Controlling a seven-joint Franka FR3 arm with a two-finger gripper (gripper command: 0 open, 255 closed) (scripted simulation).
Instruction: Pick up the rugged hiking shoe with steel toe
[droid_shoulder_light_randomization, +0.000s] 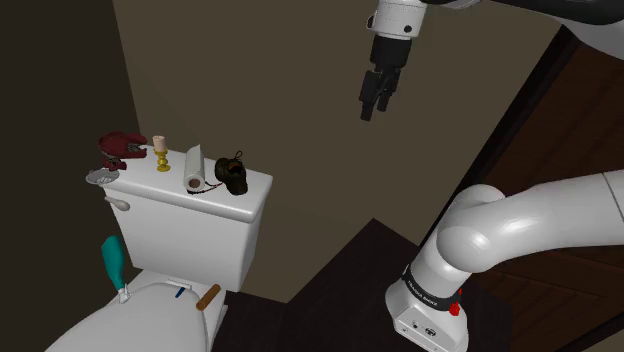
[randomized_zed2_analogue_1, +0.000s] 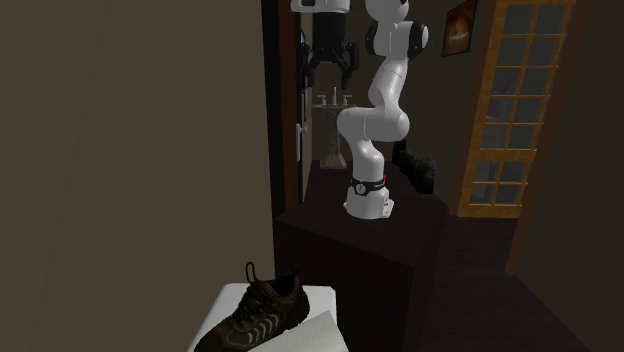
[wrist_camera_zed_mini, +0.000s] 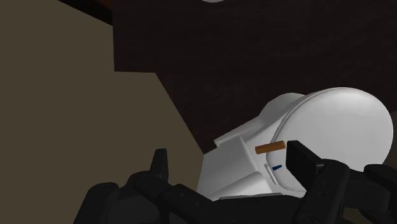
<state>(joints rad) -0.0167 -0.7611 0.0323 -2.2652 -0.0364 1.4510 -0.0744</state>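
The hiking shoe (droid_shoulder_light_randomization: 232, 176) is dark brown with black laces. It stands on the white toilet tank lid (droid_shoulder_light_randomization: 256, 196), towards the end nearer the arm. In the second exterior view the shoe (randomized_zed2_analogue_1: 255, 312) lies in the foreground on the lid (randomized_zed2_analogue_1: 228, 300), with its toe pointing down-left. My black gripper (droid_shoulder_light_randomization: 372, 108) hangs high in the air, well above the shoe and off to the shoulder view's right. The gripper (randomized_zed2_analogue_1: 332, 70) is open, fingers apart and holding nothing. In the wrist view the gripper (wrist_camera_zed_mini: 231, 163) looks down at the toilet.
Beside the shoe on the tank lid are a paper roll (droid_shoulder_light_randomization: 194, 170), a brass candlestick (droid_shoulder_light_randomization: 161, 155) and a red object (droid_shoulder_light_randomization: 122, 146). A teal bottle (droid_shoulder_light_randomization: 113, 262) and a brown cylinder (droid_shoulder_light_randomization: 208, 296) are by the toilet seat (wrist_camera_zed_mini: 331, 124). The wall stands close behind.
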